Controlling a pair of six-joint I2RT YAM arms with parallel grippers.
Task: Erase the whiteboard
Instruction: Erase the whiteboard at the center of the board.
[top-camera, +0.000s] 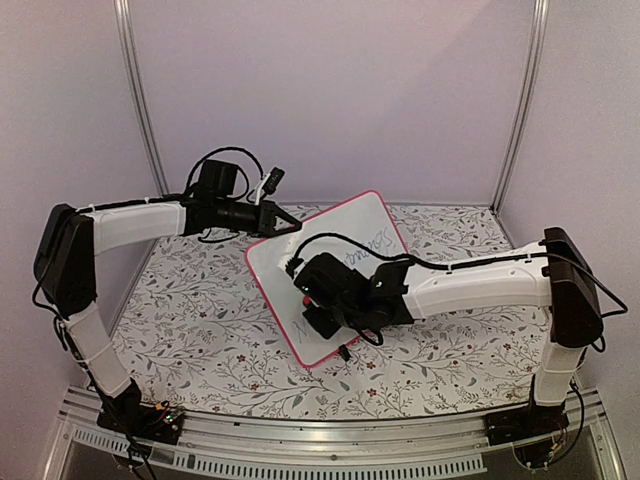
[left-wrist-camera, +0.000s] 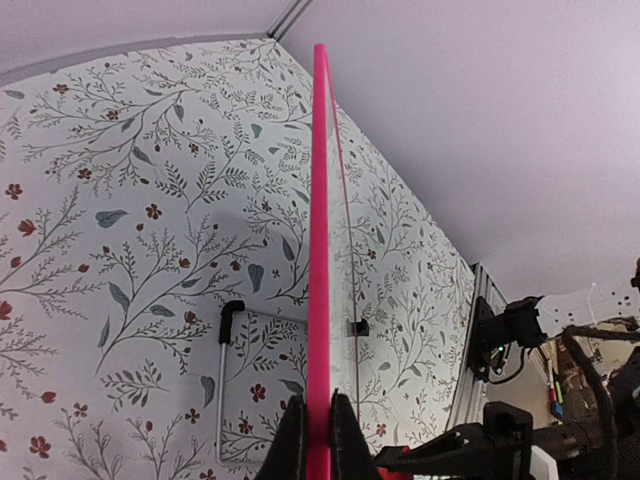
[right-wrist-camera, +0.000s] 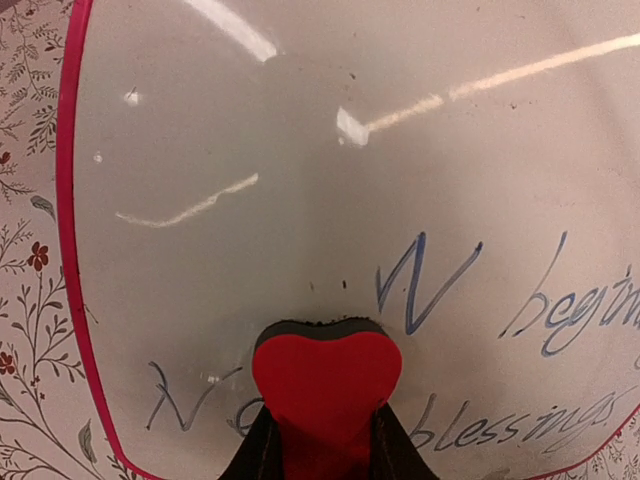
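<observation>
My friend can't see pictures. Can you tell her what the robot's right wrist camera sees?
The right pincer grips a red heart-shaped eraser low in the middle, over a whiteboard with a pink rim. Blue handwriting beside the eraser includes "blessings"; the board's upper part is blank. Flowery cloth shows at the left edge.

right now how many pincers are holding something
2. The left pincer clamps the pink-red rim of the large white rectangular whiteboard; the right pincer holds a red heart-shaped eraser over its handwriting.
</observation>
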